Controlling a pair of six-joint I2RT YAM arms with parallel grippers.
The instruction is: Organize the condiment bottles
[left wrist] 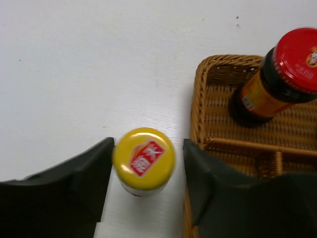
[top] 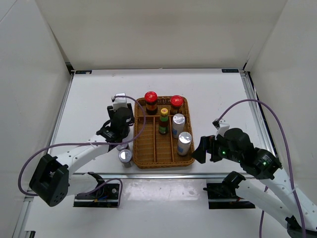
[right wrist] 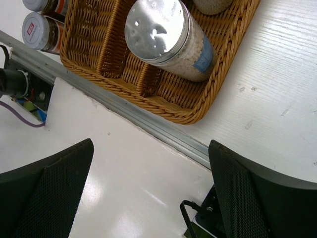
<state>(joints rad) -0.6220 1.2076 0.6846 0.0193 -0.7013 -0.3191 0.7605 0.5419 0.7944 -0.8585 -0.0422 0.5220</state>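
Where the yellow-capped sauce bottle [left wrist: 143, 157] stands upright on the tabletop [left wrist: 74, 59], just outside the wicker tray [left wrist: 198, 99], the left gripper [left wrist: 148, 143] straddles it, jaws apart, with a gap on the tray side. Inside the tray stand two red-capped jars [top: 151, 101], a second yellow-capped bottle [top: 164, 121] and two white shakers [top: 184, 143]. Two silver-lidded jars [top: 125, 156] stand outside its near-left corner. Beside the near-right corner, the right gripper [right wrist: 151, 145] hovers, jaws wide apart, empty.

Glossy yellow plastic cap [left wrist: 143, 157] between the matt black fingers [left wrist: 69, 193] of my left tool [left wrist: 147, 166]; rough woven wicker tray [left wrist: 218, 119] to its right.
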